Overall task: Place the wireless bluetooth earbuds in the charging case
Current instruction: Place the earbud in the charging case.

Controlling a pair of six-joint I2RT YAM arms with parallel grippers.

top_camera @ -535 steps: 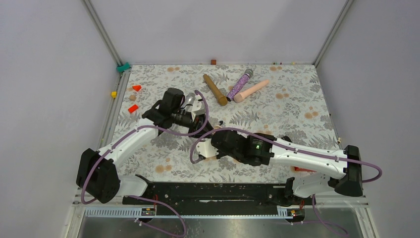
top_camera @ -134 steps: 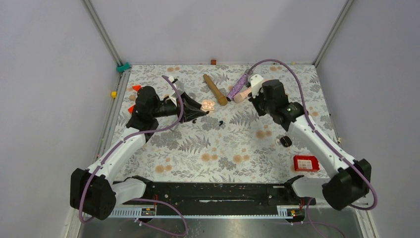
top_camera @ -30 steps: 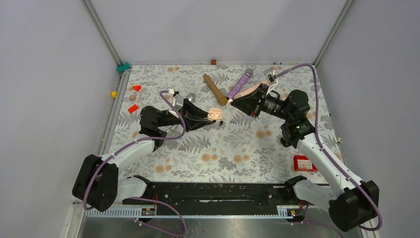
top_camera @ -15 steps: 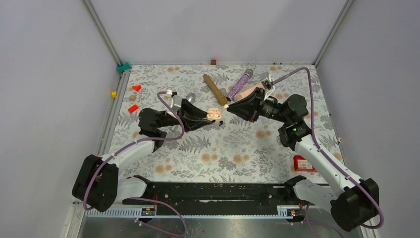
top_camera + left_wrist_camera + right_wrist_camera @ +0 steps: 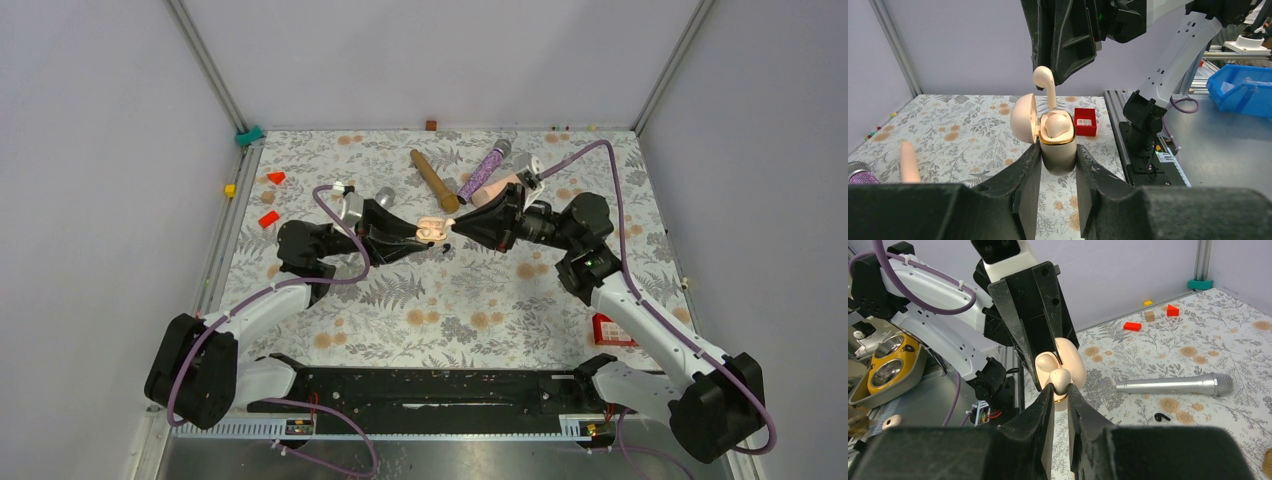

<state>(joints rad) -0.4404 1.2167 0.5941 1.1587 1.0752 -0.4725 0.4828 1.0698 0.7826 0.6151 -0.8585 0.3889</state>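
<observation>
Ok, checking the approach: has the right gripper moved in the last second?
Yes. Seen from above, the right gripper has shifted left, from beside the near end of the brown stick to the charging case.

Plain grey walls point(image 5: 430, 60) enclose a floral-patterned table point(image 5: 480, 300), with what seems a blue bin point(image 5: 1243, 87) beyond it.

The charging case point(image 5: 1058, 152) and earbud point(image 5: 1044, 80) are pale peach, the tablecloth point(image 5: 470, 300) grey floral with orange blooms.
</observation>
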